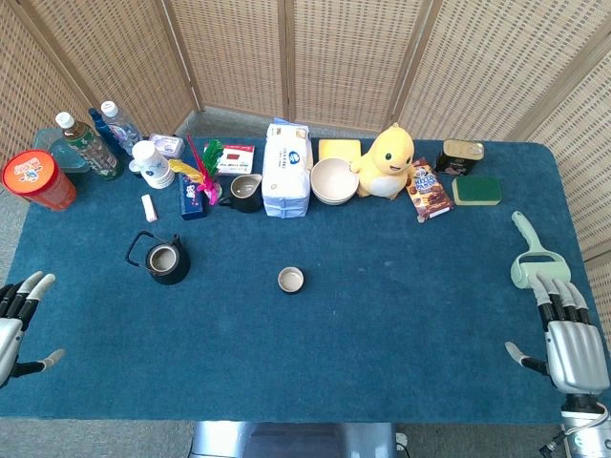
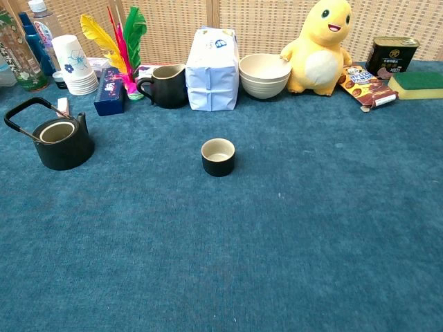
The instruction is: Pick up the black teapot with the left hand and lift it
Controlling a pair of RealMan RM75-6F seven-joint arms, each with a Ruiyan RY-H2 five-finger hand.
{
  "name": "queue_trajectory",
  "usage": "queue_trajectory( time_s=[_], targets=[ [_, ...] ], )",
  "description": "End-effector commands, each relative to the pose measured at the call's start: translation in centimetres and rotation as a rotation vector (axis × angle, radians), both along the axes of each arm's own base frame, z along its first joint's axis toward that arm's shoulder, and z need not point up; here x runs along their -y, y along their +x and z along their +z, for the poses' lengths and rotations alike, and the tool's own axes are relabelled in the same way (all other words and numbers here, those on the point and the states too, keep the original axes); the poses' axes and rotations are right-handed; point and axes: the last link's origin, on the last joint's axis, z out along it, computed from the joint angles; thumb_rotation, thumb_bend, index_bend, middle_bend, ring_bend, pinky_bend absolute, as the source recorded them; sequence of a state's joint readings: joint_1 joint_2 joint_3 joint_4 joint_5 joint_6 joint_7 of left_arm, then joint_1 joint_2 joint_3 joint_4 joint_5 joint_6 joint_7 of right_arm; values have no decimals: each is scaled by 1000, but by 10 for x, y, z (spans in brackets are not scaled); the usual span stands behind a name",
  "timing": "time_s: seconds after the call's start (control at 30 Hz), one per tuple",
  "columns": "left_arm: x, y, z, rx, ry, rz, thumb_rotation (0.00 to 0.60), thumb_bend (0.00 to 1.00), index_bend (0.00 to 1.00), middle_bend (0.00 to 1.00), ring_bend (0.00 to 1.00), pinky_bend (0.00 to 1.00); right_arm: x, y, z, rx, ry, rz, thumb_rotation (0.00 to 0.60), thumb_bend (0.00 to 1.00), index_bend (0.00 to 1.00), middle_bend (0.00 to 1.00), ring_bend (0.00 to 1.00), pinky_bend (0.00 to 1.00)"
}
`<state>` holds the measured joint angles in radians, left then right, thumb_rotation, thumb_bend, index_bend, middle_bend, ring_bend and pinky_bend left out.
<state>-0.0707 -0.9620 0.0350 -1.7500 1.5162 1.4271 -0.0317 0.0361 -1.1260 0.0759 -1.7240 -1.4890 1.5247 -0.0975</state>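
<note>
The black teapot [image 1: 164, 260] stands upright on the blue table, left of centre, lid off, its hoop handle tilted back to the left. The chest view shows the teapot [image 2: 61, 142] at the left with nothing touching it. My left hand [image 1: 17, 320] hovers above the table's left edge, fingers spread and holding nothing, well short of the teapot. At the right edge my right hand [image 1: 571, 336] hovers with fingers apart, empty. Neither hand appears in the chest view.
A small black cup [image 1: 290, 280] sits mid-table. Along the back stand bottles [image 1: 88, 145], a red tub [image 1: 38, 179], paper cups [image 1: 152, 164], a black pitcher [image 1: 244, 192], a tissue pack [image 1: 287, 170], bowls [image 1: 333, 181], a yellow plush [image 1: 387, 163], a tin [image 1: 459, 156] and a sponge [image 1: 476, 190]. A lint roller [image 1: 530, 253] lies near my right hand.
</note>
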Motion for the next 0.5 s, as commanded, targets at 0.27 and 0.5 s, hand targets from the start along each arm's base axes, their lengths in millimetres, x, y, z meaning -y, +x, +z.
queue_trajectory(
  time_s=[0.27,0.5],
  targets=[
    [-4,-2,-1,-13,11,0,600,131,0,0,0,15,-1,1,-1,4,4,1,600,0,0,0,0,0],
    [-38,9,-20,-49,56,-98,600,131,0,0,0,15,1,0,2,14,-3,-6,600,0,0,0,0,0]
  ],
)
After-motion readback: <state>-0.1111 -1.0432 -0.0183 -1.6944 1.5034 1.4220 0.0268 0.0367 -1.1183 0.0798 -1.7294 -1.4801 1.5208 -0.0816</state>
